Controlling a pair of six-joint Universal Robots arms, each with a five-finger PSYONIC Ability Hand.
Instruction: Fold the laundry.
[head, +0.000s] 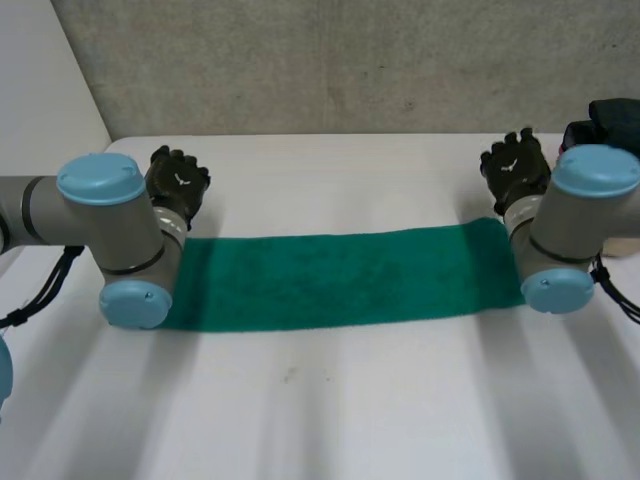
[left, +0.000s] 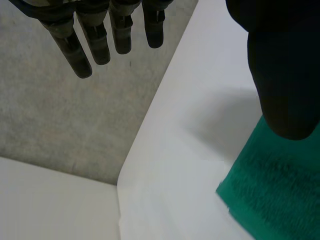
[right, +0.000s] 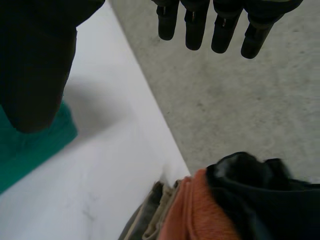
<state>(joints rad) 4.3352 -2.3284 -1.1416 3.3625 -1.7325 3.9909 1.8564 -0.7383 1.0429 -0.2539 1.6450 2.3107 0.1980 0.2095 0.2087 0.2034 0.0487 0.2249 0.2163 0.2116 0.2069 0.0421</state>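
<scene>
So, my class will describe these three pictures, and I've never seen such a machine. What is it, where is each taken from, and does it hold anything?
It is a robot with two arms, each ending in a black hand. One picture looks down from a camera between and behind the arms: the left hand and right hand are near the far corners of a green towel, which lies as a long strip across the white table. The other two come from cameras on the wrists, looking along each palm. The fingers there are straight, apart from the thumb, so both hands are open and hold nothing. Beside the right hand, at the table's edge, lies a pile of other laundry.
</scene>
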